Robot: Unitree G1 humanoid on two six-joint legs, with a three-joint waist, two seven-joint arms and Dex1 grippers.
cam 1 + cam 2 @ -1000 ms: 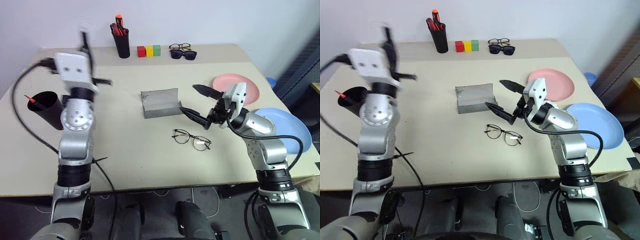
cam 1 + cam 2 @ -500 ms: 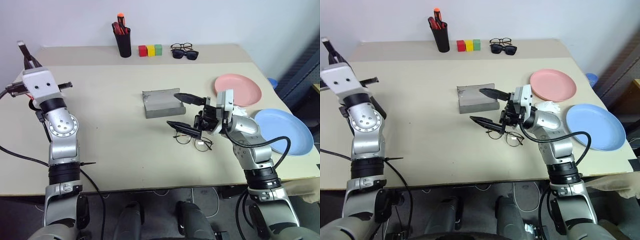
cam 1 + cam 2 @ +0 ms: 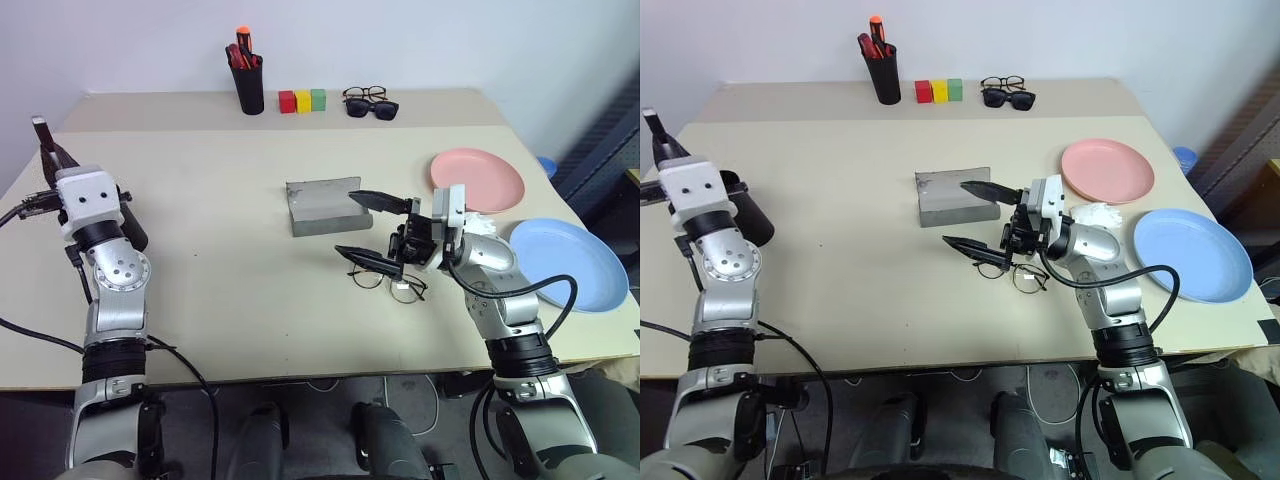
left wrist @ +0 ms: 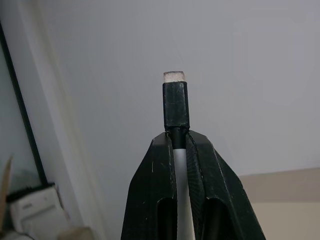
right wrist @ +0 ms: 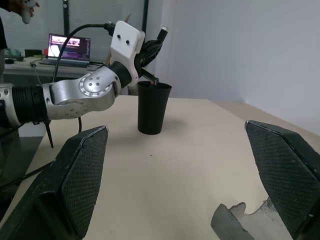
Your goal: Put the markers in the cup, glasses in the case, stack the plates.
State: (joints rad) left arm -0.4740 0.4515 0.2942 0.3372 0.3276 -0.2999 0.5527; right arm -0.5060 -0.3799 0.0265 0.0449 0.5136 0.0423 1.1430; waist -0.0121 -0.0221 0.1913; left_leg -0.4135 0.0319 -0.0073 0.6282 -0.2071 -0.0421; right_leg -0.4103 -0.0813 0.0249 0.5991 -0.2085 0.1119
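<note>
My left gripper (image 3: 48,148) is raised at the table's left edge, shut on the white marker (image 4: 175,105), whose black cap sticks out past the fingertips. Just behind that arm stands the black cup (image 3: 747,214), and a red marker (image 5: 151,80) pokes over its rim. My right gripper (image 3: 366,229) hangs open well above the table, near the wire-frame glasses (image 3: 391,283), which lie on it. The grey case (image 3: 322,207) sits open just beyond them. Further right lie the pink plate (image 3: 478,178) and the blue plate (image 3: 568,262), side by side.
A black pen holder (image 3: 248,88) with red and orange pens stands at the back, with coloured blocks (image 3: 301,100) and dark sunglasses (image 3: 371,106) beside it. A white crumpled scrap (image 3: 1095,213) lies between the plates. The table's right edge runs close past the blue plate.
My left arm has swung left and down with the marker, ending beside the cup. The right gripper shifted slightly left over the glasses, still open.
</note>
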